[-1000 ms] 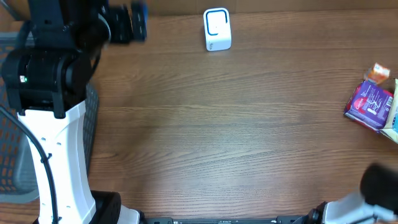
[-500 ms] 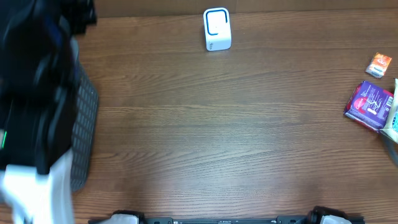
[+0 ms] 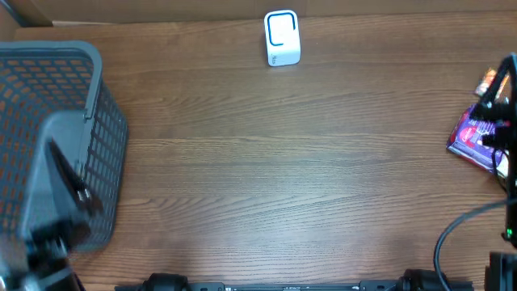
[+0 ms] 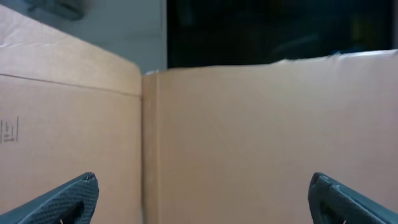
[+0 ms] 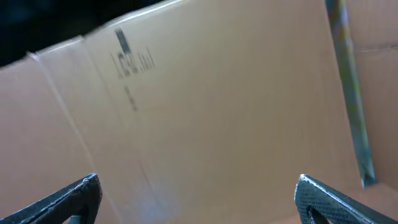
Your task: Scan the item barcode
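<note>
Two grippers, both spread wide with nothing between the jaws. The left gripper (image 4: 200, 200) faces a plain cardboard wall (image 4: 261, 137) with a vertical fold seam; a tiny printed mark at that view's left margin is too small to read. The right gripper (image 5: 198, 198) faces a cardboard panel (image 5: 217, 124) carrying a dark line of printed characters (smeared by blur, not legible). From overhead, the white barcode scanner (image 3: 281, 39) stands on the wooden table (image 3: 283, 178) at its far edge, about midway along, with a dark-outlined window on its face. The purple pack (image 3: 475, 133) lies at the table's right edge; its white print is too small to read, and it is partly covered by dark parts of the right arm (image 3: 507, 105). A small orange packet (image 3: 487, 81) sits just beside the pack, also at the right edge, on the far side of it. A grey mesh basket (image 3: 73, 121) is at the left edge near the far-left corner, with the blurred left arm (image 3: 55, 190) over it. Scanner and pack are well apart.
</note>
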`<act>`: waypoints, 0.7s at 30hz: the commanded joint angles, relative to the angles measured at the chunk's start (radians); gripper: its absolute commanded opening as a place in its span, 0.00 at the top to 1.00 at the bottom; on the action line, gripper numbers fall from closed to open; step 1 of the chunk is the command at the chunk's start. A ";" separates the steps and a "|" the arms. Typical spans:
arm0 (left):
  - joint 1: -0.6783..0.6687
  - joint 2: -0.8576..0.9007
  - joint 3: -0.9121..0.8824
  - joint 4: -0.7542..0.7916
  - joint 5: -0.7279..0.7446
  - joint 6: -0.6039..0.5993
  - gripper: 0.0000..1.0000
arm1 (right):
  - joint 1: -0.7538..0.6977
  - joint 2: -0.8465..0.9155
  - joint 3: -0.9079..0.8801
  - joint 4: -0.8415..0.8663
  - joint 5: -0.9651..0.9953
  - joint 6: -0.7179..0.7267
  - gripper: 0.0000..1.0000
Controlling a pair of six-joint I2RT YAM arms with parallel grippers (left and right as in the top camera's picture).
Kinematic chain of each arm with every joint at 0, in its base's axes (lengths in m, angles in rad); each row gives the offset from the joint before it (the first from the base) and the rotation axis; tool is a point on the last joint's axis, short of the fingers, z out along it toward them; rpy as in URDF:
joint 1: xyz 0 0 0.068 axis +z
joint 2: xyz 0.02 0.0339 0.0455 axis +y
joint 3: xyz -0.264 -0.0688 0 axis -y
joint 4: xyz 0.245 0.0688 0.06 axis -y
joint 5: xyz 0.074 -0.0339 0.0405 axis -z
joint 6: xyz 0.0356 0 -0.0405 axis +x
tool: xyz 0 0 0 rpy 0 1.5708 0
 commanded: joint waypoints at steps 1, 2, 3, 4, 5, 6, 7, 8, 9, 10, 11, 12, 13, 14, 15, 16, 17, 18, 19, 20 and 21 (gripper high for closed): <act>0.021 -0.137 -0.087 0.032 0.058 0.018 0.00 | 0.002 0.005 -0.019 -0.018 0.028 -0.027 0.00; 0.036 -0.164 -0.102 0.044 0.058 0.018 0.00 | 0.002 0.005 -0.020 -0.034 0.027 -0.027 0.00; 0.068 -0.204 -0.118 0.048 0.061 0.018 0.00 | 0.002 -0.002 -0.020 -0.036 0.026 -0.026 0.00; 0.088 -0.223 -0.125 0.047 0.061 0.012 0.00 | 0.002 -0.010 -0.020 -0.035 0.020 -0.026 0.00; 0.110 -0.240 -0.131 0.048 0.062 0.003 0.00 | 0.002 -0.021 -0.020 -0.037 0.003 -0.026 0.00; 0.130 -0.255 -0.135 0.048 0.062 -0.011 0.00 | 0.002 -0.037 -0.021 -0.040 -0.020 -0.026 0.00; 0.148 -0.267 -0.137 0.048 0.064 -0.027 0.00 | 0.002 -0.053 -0.021 -0.041 -0.031 -0.027 0.00; 0.164 -0.277 -0.138 0.047 0.069 -0.044 0.00 | 0.002 -0.073 -0.021 -0.043 -0.029 -0.027 0.00; 0.175 -0.283 -0.138 0.047 0.069 -0.063 0.00 | 0.002 -0.095 -0.021 -0.049 -0.029 -0.027 0.00; 0.183 -0.287 -0.139 0.047 0.069 -0.079 0.00 | 0.002 -0.117 -0.021 -0.056 -0.030 -0.031 0.00; 0.188 -0.288 -0.139 0.047 0.069 -0.084 0.00 | 0.002 -0.147 -0.021 -0.063 -0.031 -0.036 0.00; 0.195 -0.288 -0.141 0.048 0.072 -0.089 0.00 | 0.003 -0.171 -0.022 -0.065 -0.039 -0.040 0.00; 0.201 -0.288 -0.142 0.048 0.082 -0.090 0.00 | 0.003 -0.200 -0.023 -0.067 -0.058 -0.043 0.00; 0.207 -0.288 -0.142 0.047 0.097 -0.099 0.00 | 0.003 -0.233 -0.026 -0.068 -0.080 -0.043 0.00; 0.211 -0.288 -0.143 0.047 0.115 -0.122 0.00 | 0.003 -0.270 -0.029 -0.074 -0.109 -0.043 0.00; 0.214 -0.288 -0.144 0.043 0.144 -0.157 0.00 | 0.004 -0.304 -0.035 -0.075 -0.126 -0.043 0.00; 0.216 -0.288 -0.144 0.042 0.165 -0.177 0.00 | 0.004 -0.331 -0.041 -0.075 -0.130 -0.043 0.00; 0.216 -0.288 -0.144 0.041 0.200 -0.198 0.00 | 0.004 -0.370 -0.050 -0.078 -0.130 -0.043 0.00; 0.216 -0.288 -0.145 0.043 0.227 -0.202 0.00 | 0.004 -0.399 -0.060 -0.079 -0.131 -0.042 0.00; 0.216 -0.288 -0.145 0.045 0.241 -0.202 0.00 | 0.004 -0.437 -0.075 -0.082 -0.131 -0.042 0.00; 0.217 -0.289 -0.145 0.047 0.241 -0.202 0.00 | 0.003 -0.465 -0.088 -0.087 -0.132 -0.042 0.00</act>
